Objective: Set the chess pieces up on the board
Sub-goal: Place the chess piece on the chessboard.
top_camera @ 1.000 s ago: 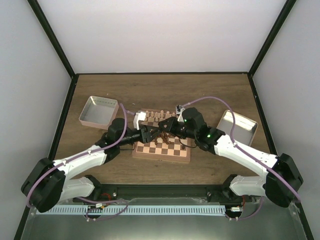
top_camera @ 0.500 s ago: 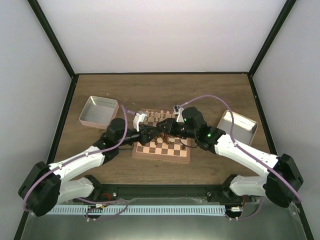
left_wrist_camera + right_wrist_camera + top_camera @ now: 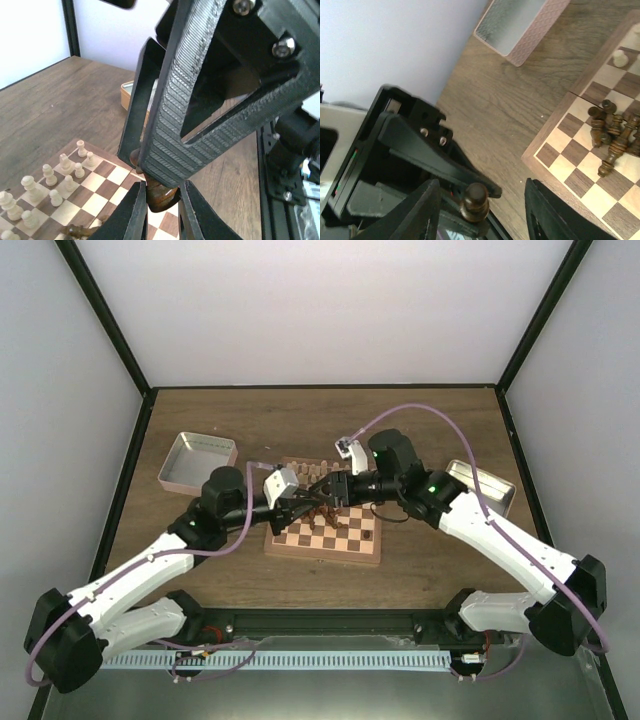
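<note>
Above the board's (image 3: 345,545) far half my two grippers meet tip to tip. My left gripper (image 3: 162,200) is shut on a dark brown chess piece (image 3: 161,196), pinching its base. In the right wrist view the same dark piece (image 3: 475,200) stands between the fingers of my right gripper (image 3: 482,212), which is open, both fingers clear of it. Cream pieces (image 3: 50,185) stand in rows at one end of the board. A cluster of dark pieces (image 3: 615,135) lies jumbled on the squares. One dark piece (image 3: 80,231) lies on its side.
A shallow pinkish tray (image 3: 197,462) sits left of the board and a metal tray (image 3: 480,495) to its right. Black frame posts and pale walls close in the wooden table (image 3: 320,420).
The left gripper has closed on the dark piece and the right gripper has opened off it. Both wrists have risen a little above the board.
</note>
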Motion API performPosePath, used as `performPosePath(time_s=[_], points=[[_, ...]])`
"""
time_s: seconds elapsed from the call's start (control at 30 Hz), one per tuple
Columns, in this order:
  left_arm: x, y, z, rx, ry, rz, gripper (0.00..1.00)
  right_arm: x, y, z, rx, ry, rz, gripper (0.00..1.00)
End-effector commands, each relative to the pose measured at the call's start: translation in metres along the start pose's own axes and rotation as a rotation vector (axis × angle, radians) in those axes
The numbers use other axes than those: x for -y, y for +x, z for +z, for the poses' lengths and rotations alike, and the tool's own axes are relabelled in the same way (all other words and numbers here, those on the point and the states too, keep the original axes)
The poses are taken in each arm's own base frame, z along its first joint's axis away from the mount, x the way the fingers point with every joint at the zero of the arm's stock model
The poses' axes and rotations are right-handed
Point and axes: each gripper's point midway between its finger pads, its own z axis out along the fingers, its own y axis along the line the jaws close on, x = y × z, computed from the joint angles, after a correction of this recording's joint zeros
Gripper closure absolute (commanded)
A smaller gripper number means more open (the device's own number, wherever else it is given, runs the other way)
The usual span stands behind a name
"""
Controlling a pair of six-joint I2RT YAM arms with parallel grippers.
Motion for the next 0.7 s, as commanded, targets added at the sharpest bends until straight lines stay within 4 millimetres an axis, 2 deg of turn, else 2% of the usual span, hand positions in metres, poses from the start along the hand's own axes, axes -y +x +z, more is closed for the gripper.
performPosePath(time_s=[0.0, 0.1, 0.23, 0.67], points=[[0.015, -0.004, -0.007, -0.071, 0.071, 0.179, 0.96, -0.024, 0.008, -0.012, -0.093, -0.089, -0.086, 0.55], [0.023, -0.003, -0.008, -0.094, 0.123, 0.196, 0.95, -0.032, 0.011, -0.014, -0.11, -0.128, -0.093, 0.63], [0.023, -0.001, -0.01, -0.12, 0.12, 0.214, 0.96, -0.035, 0.013, -0.015, -0.121, -0.143, -0.096, 0.73], [0.03, 0.008, -0.012, -0.15, 0.167, 0.233, 0.96, -0.03, 0.018, -0.013, -0.136, -0.134, -0.108, 0.76]])
